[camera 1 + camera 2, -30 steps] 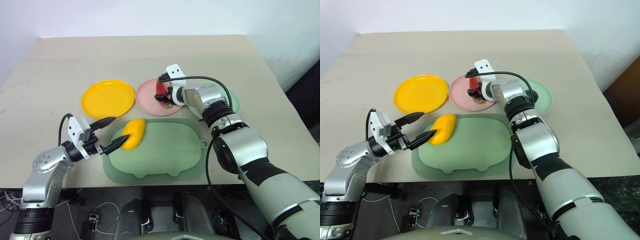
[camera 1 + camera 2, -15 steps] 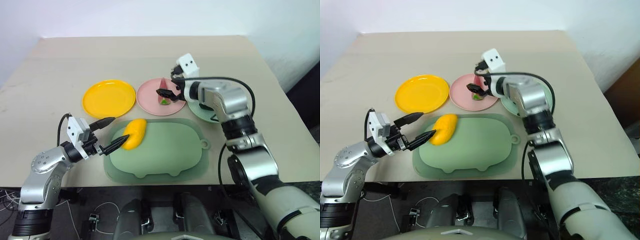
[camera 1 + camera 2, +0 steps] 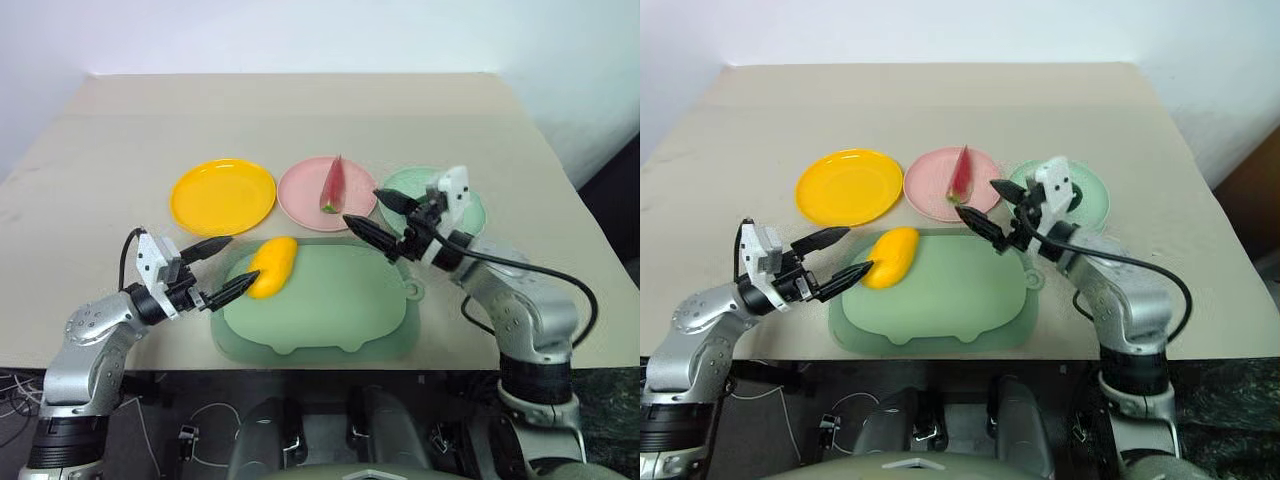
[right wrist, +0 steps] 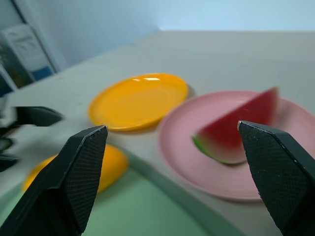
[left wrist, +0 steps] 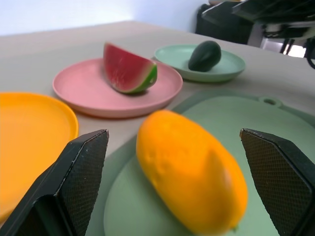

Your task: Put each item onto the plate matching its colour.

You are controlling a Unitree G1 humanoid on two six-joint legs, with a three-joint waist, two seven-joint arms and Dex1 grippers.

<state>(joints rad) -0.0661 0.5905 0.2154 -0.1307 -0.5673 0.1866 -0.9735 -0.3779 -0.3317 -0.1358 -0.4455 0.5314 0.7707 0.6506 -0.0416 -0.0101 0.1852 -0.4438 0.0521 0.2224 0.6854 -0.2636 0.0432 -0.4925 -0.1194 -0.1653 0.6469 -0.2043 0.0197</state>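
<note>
The yellow-orange mango (image 3: 272, 267) lies on the left end of the green mat. My left gripper (image 3: 245, 256) is open, its fingertips on either side of the mango's (image 5: 192, 172) near end, not closed on it. The red watermelon wedge (image 3: 332, 185) rests on the pink plate (image 3: 300, 190). In the left wrist view the dark avocado (image 5: 204, 55) sits on the mint plate (image 5: 197, 74). The yellow plate (image 3: 222, 195) is bare. My right gripper (image 3: 361, 205) hovers open and holding nothing between the pink plate and the mint plate (image 3: 475, 212).
The large green pig-shaped mat (image 3: 330, 310) lies near the beige table's front edge (image 3: 300, 365). Bare tabletop stretches behind the three plates to the far edge by the white wall.
My right gripper has let go of the watermelon wedge on the pink plate and drawn back toward me and to the right. The left gripper has not moved.
</note>
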